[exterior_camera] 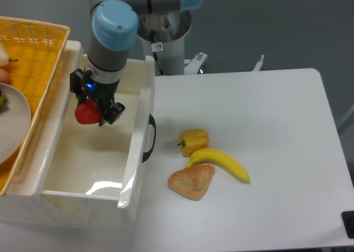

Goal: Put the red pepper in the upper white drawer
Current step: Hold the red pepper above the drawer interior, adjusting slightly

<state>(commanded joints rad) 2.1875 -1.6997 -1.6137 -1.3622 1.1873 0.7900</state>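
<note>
We take the upper white drawer (141, 105) as our landmark. The gripper (92, 109) hangs over the drawer's open interior, toward the wall farthest from the dark handle (150, 137), with its fingers closed on the red pepper (84, 113). The pepper sits between the jaws and shows mostly on the side away from the handle; we cannot make out its stem or which way its long axis runs, since the wrist covers much of it.

The relation that matters is vertical: the pepper is held directly above the drawer's white floor, inside the outline of its 4 walls. How high it sits above the floor we cannot tell from this 1 view. We judge the carrying part of the task close to done, and the next move as a descent or release straight down, with no sideways correction needed.

The risk we see is the nearby wall on the wicker basket (33, 58) side: the pepper hangs closer to it than to the handle side, so a rolling pepper may knock against it. Out on the table (265, 130) past the handle lie the yellow pepper (194, 140), a banana (219, 163) and a pastry (192, 180), all well apart from the gripper.
</note>
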